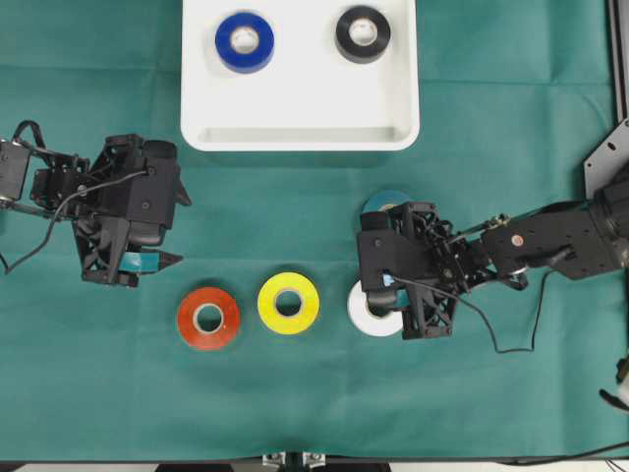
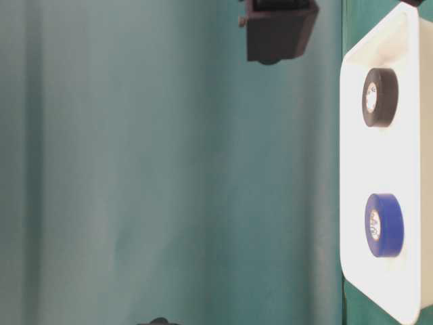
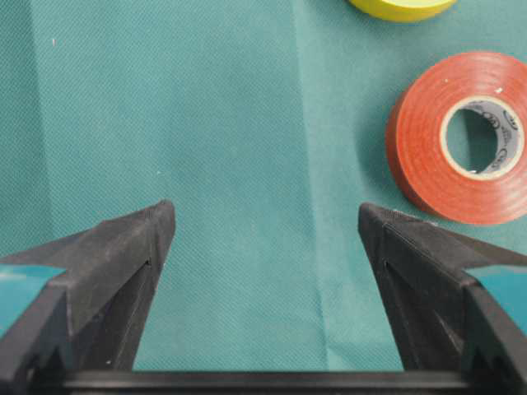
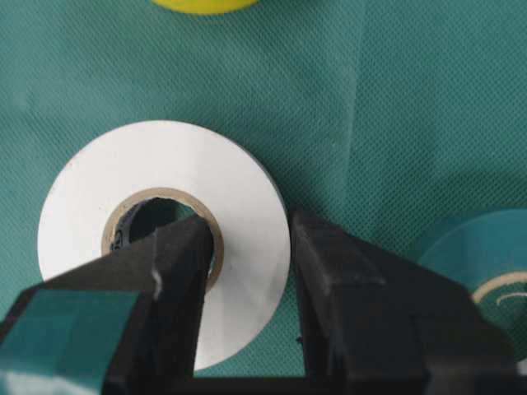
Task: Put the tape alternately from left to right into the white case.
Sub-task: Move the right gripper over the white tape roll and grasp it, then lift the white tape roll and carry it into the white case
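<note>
Green cloth: right gripper clamps white roll.

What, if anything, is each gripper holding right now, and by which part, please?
The right gripper pinches the white tape roll through its ring wall, one finger in the core and one outside. The left gripper holds nothing.

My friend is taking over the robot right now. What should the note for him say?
Left gripper: open, holding nothing, above bare cloth beside the red roll.
Right gripper: shut on the white roll, one finger through its hole, one outside the wall.
Done: blue roll and black roll lie in the white case.
Left: white, red, yellow roll and teal roll, all on the cloth.
</note>
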Robot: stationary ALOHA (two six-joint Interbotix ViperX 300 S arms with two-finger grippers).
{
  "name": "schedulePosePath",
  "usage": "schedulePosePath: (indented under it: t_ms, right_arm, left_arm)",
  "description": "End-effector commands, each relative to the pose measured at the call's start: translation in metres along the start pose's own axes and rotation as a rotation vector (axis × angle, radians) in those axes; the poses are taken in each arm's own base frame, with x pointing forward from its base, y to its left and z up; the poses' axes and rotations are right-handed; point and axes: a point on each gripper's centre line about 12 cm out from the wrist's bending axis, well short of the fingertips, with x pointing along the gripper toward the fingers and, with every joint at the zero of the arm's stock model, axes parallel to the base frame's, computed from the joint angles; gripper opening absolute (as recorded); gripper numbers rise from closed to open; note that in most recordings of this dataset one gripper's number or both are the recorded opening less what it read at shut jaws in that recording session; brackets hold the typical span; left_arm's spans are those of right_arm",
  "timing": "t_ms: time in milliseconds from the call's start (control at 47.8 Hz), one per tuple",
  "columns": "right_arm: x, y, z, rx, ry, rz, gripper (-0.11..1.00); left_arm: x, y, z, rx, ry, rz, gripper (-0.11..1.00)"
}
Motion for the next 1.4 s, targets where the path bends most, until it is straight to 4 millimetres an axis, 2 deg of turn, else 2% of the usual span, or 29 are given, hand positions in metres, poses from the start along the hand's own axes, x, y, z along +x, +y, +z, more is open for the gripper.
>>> schedulePosePath:
  t_ms: [0,293,564,899,1045,1380]
  right_arm:
    - [-0.008,0.005,0.013,0.001,-0.042,0.019,0.32]
    - [-0.023,0.009,0.022,0.01,-0.09,0.04,0.32]
    - [-0.05,0.012,0.037,0.018,-0.098,0.022,0.32]
    - [-0.054,0.008,0.04,0.022,-0.066,-0.011,0.32]
    - [-0.055,-0.007,0.049,0.046,-0.085,-0.038,0.32]
    - [-0.066,-0.067,0.083,0.04,-0.169,-0.177,0.32]
  left_arm:
    - [-0.004,-0.001,0.009,0.004,-0.034,-0.004,0.77]
    - [-0.004,-0.002,0.01,0.003,-0.037,-0.004,0.77]
    - [-0.004,-0.002,0.009,0.001,-0.029,-0.004,0.77]
    - [-0.004,-0.002,0.01,0.001,-0.03,-0.004,0.77]
    - [-0.004,-0.002,0.01,0.003,-0.034,-0.004,0.77]
    - [-0.004,-0.002,0.01,0.001,-0.037,-0.004,0.77]
